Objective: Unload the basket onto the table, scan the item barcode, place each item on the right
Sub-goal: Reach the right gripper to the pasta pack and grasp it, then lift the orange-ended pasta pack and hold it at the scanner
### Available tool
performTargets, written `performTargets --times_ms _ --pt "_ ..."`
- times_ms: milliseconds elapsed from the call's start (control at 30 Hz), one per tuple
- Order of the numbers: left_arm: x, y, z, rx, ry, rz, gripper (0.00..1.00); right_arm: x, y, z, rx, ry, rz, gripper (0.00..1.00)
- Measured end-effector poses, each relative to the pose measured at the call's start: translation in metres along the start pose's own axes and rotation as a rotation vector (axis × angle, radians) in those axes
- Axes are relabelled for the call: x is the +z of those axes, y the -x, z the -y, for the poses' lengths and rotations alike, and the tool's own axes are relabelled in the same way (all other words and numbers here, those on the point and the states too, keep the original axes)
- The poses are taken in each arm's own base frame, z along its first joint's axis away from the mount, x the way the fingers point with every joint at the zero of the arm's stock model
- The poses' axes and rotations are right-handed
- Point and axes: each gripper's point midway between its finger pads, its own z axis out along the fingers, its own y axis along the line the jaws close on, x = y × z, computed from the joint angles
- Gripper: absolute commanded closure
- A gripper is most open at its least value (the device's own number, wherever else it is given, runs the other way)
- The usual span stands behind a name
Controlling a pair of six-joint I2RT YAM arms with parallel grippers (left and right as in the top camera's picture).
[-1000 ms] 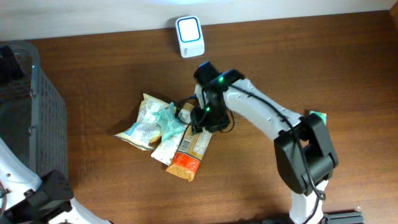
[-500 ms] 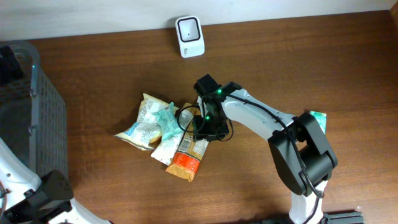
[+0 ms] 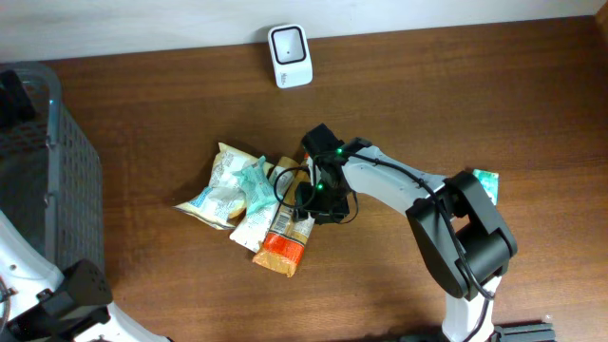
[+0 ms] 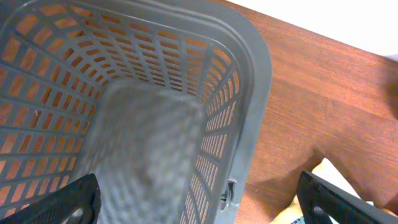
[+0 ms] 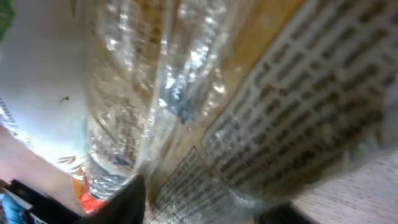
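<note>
With our right tool (image 3: 307, 202) low on the orange-ended packet (image 3: 283, 249) at frame centre, grip not discernible, we should pinch one edge squarely, leaving its print uncovered for the scanner (image 3: 288, 55).

1. The right arm (image 3: 399, 185) has white, rounded links with black joint housings; the largest housing (image 3: 470, 237) is boxy.
2. Two green indicator lights (image 3: 337, 153) glow on its black wrist section.
3. A thin black cable (image 3: 278, 185) loops beside that wrist.
4. The left arm (image 3: 66, 294) has a white shell and a black joint block.
5. The left fingers (image 4: 62, 202) are matte black and flat-sided.
</note>
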Motion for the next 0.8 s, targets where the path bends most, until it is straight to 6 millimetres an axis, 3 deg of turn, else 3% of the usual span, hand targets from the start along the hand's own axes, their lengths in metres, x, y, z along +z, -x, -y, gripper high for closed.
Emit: performTargets --times_ms 67,133,200,267,367,467,567,667,767,800 --pt "0.000 0.000 0.000 0.000 0.000 0.000 0.01 -0.004 0.001 -0.003 0.010 0.022 0.001 0.83" --pt "0.000 0.000 0.000 0.000 0.000 0.000 0.01 -0.010 -0.002 0.003 0.007 0.030 -0.028 0.83" --pt "0.000 0.000 0.000 0.000 0.000 -0.001 0.01 -0.024 -0.005 0.020 -0.066 0.009 -0.072 0.86" --pt "0.000 0.000 0.000 0.000 0.000 0.000 0.01 -0.041 0.009 0.033 -0.164 0.005 -0.049 0.85" --pt "0.000 0.000 0.000 0.000 0.000 0.000 0.01 -0.065 0.043 0.053 -0.259 0.010 0.050 0.42" --pt "0.000 0.000 0.000 0.000 0.000 0.000 0.01 -0.077 0.055 0.066 -0.247 0.023 0.089 0.26" --pt "0.000 0.000 0.000 0.000 0.000 0.000 0.01 -0.082 0.071 0.076 -0.232 0.063 0.138 0.27" --pt "0.000 0.000 0.000 0.000 0.000 0.000 0.01 -0.067 0.080 0.088 -0.189 0.193 0.105 0.32" --pt "0.000 0.000 0.000 0.000 0.000 0.000 0.01 -0.056 0.080 0.066 -0.222 0.302 0.083 0.42" --pt "0.000 0.000 0.000 0.000 0.000 0.000 0.01 -0.052 0.078 0.060 -0.227 0.302 0.072 0.56"
